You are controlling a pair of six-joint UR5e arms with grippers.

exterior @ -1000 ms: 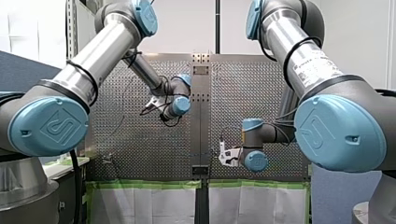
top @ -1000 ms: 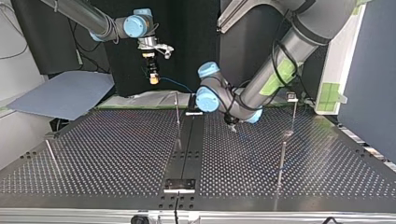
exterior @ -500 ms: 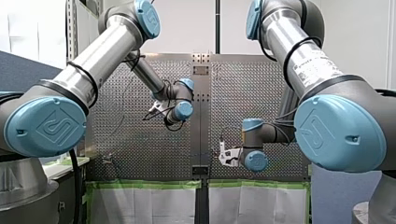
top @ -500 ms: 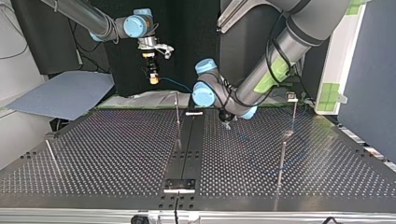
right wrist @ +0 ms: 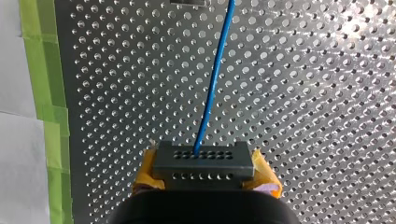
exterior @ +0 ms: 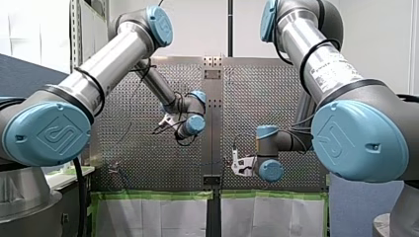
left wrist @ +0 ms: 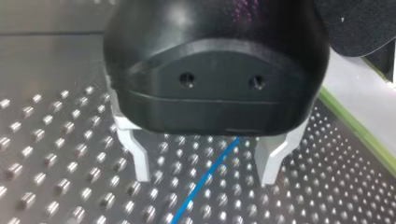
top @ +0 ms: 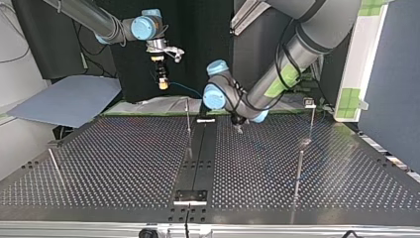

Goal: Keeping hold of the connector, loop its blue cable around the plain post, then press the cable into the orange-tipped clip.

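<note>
Left gripper (left wrist: 203, 176) has shifted since a second ago: at the top view it slid left toward the centre strip (top: 198, 148), and at the front view the wrist sank lower and nearer the middle. Right arm unchanged.

Left gripper: metal fingers (left wrist: 138, 161) apart, tips low over the table (left wrist: 51, 163). The cable (left wrist: 192, 192) runs between them, touching neither.

Right gripper (right wrist: 204, 173): yellow pads (right wrist: 145, 170) clamped on either side of the connector (right wrist: 203, 158), a grey block with rows of small holes. It hangs above the table's edge on the arms' side, at the top view's left, well apart from the left gripper. The cable leaves the connector's face and runs straight ahead over the perforated plate.

A thin post (top: 188, 119) stands just beside the centre strip, near the left gripper.
</note>
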